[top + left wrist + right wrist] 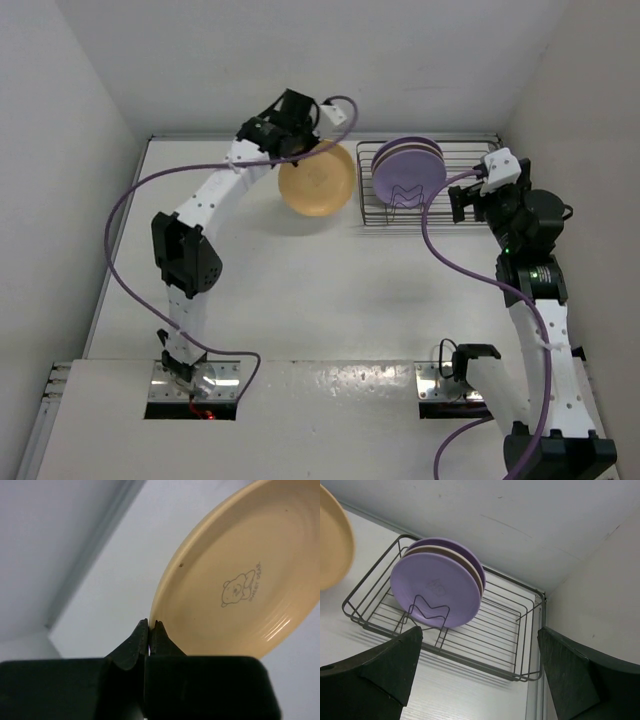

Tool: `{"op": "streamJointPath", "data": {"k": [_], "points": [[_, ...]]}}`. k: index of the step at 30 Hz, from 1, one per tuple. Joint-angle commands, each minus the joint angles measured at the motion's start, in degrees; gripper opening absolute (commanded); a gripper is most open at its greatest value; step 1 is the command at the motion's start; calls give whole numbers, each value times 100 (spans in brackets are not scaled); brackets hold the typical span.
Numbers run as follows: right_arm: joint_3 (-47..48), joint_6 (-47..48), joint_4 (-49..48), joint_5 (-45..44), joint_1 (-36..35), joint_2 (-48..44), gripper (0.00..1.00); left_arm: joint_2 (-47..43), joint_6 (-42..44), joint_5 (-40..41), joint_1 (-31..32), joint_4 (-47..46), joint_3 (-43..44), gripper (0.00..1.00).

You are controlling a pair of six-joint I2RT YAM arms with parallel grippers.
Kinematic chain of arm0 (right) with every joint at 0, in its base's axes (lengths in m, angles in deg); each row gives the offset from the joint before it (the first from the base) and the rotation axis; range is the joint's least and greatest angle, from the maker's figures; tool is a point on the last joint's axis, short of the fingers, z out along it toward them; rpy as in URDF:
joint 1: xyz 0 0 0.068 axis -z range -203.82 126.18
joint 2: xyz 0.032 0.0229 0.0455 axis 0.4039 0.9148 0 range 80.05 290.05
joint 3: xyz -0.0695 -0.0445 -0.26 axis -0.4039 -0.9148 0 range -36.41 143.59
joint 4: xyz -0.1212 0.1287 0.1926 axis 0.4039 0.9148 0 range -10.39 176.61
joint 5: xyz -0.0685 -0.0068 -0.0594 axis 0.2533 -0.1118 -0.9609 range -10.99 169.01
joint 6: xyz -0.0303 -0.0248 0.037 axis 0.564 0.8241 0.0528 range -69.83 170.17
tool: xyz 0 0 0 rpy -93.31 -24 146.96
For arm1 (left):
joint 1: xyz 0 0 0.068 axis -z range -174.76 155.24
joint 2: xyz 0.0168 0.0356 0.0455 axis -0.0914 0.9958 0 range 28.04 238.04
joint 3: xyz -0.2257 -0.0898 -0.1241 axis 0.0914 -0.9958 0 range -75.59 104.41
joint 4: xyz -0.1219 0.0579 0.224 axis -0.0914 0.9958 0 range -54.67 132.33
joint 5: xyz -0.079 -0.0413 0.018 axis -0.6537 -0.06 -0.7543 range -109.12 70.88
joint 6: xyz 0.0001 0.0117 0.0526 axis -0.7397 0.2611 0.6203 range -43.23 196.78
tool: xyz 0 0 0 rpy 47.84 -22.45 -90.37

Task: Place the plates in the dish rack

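My left gripper (322, 146) is shut on the rim of the orange-yellow plate (316, 180) and holds it in the air just left of the dish rack (470, 152). The left wrist view shows the plate (240, 575) with a small bear mark and my gripper (151, 625) pinching its edge. Three plates stand on edge in the rack: a purple one (435, 590) in front, a cream one (470, 566) behind it, another purple one (465, 552) at the back. My right gripper (480, 645) is open and empty by the rack's right end.
White walls close the table at the back and both sides. The rack (520, 630) stands in the back right corner, its right half bare wire. The orange plate's edge (335, 540) shows at the left of the right wrist view.
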Motion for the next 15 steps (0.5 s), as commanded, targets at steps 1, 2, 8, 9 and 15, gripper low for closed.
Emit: {"op": "streamJointPath", "data": {"k": [1,2,8,9,15], "points": [[-21,-18,-397,-105,3,-52,96,-628,936,1330,965,-238,233,0],[-21,-26,-449,-140,3,-52,96,-629,1095,1517,1158,-500,320,0],[-196,-97,-783,-508,3,-87,95,-393,1570,2431,2073,-1824,349,0],[-197,-114,-949,-562,11,-95,93,-279,1736,2607,2205,-2161,269,0],[-144,-61,-1275,-1361,11,-139,91,293,2449,3119,2434,-4839,66,0]]}}
